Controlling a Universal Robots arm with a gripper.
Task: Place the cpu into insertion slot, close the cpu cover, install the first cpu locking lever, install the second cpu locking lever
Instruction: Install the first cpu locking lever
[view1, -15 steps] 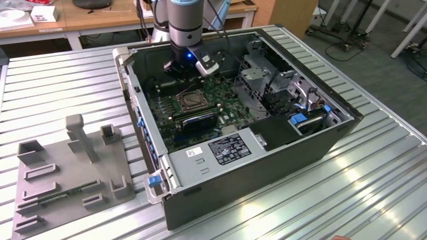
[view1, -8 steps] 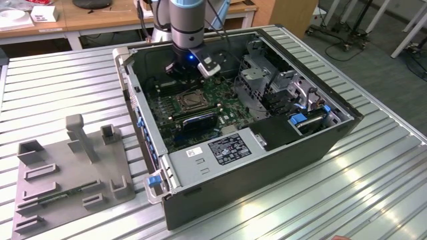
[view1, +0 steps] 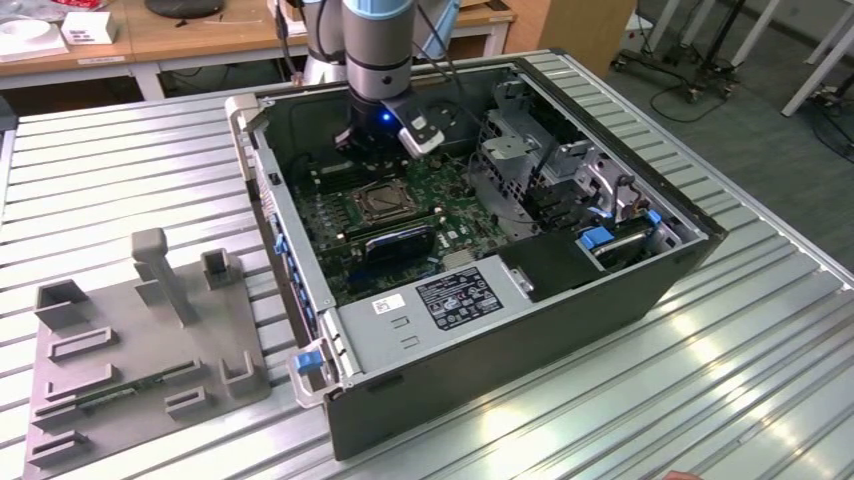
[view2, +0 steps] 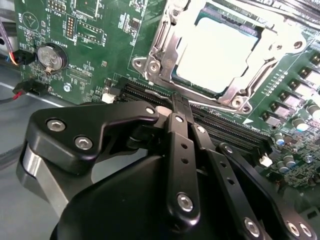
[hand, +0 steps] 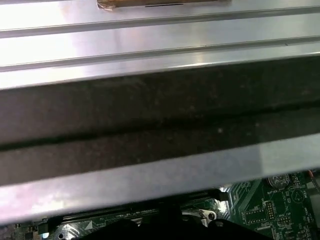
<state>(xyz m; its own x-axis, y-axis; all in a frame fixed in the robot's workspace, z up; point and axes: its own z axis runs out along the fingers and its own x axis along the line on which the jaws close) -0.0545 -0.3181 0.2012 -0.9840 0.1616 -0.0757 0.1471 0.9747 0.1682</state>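
Note:
The cpu (view2: 217, 52) lies flat in the insertion slot (view2: 150, 65), its pale metal top facing up. The cpu cover (view2: 165, 42) is down around it as a silvery frame. Whether the thin levers along the socket's sides are latched I cannot tell. My gripper (view2: 179, 106) is shut with nothing visible between its black fingers. Its tip sits just beside the socket's near edge, over the long black memory slots (view2: 225, 131). In the exterior view the gripper (view1: 363, 150) reaches down into the open computer case, just behind the insertion slot (view1: 379, 203).
The case walls (hand: 150, 130) hem in the arm. A power supply (view1: 454, 295) and a drive cage (view1: 534, 160) stand close by. A coin battery (view2: 52, 57) sits on the green board. On the ribbed metal table, a grey fixture tray (view1: 134, 350) lies at the exterior view's left.

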